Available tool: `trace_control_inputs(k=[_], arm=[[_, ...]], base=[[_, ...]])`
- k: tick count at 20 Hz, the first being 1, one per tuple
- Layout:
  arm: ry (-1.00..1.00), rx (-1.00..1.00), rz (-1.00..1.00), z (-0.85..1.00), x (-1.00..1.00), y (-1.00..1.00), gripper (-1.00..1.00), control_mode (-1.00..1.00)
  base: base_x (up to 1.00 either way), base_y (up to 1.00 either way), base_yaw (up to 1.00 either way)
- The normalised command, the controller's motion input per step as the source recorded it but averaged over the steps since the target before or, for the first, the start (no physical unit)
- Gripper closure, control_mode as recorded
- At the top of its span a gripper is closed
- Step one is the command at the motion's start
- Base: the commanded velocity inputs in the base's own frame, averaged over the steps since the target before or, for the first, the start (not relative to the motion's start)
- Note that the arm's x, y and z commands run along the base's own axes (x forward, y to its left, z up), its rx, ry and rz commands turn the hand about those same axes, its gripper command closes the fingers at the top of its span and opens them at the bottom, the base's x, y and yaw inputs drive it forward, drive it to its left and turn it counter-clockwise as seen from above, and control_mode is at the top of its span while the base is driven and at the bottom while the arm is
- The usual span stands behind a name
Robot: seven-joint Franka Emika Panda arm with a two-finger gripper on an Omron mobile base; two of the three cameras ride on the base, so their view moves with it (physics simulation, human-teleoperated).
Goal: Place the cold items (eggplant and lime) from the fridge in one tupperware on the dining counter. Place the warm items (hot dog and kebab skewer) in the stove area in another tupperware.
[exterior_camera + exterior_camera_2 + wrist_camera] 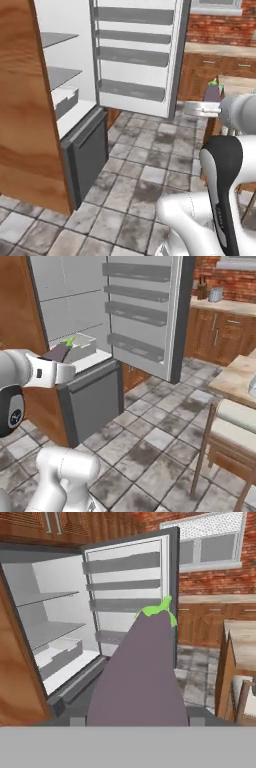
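A purple eggplant (145, 672) with a green stem is held in my gripper (210, 103), which is shut on it. The eggplant (213, 92) hangs in the air in front of the open fridge (75, 75), above the tiled floor. In the right base view, the eggplant (60, 351) sticks up from the gripper (62, 362), level with the fridge's lower drawer. The eggplant sits between the fingertips in the hand view. The lime, hot dog and kebab skewer are out of view.
The fridge door (135, 50) stands wide open with several door shelves. A wooden dining counter (235, 381) and a chair (232, 428) stand to the right. Wood cabinets (220, 331) line the brick back wall. Tiled floor (140, 170) lies between.
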Motion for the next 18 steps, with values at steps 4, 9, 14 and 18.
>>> trace_control_inputs(k=[4, 9, 14, 18], arm=[[0.00, 0.00, 0.00, 0.00, 0.00, 0.00, 1.00, 1.00], [0.00, 0.00, 0.00, 0.00, 0.00, 0.00, 1.00, 1.00], [0.00, 0.00, 0.00, 0.00, 0.00, 0.00, 1.00, 1.00], [0.00, 0.00, 0.00, 0.00, 0.00, 0.00, 1.00, 1.00]], base=[[-0.35, -0.78, -0.44], [-0.05, -0.99, -0.34], [0.08, -1.00, -0.19], [0.19, -1.00, -0.11]])
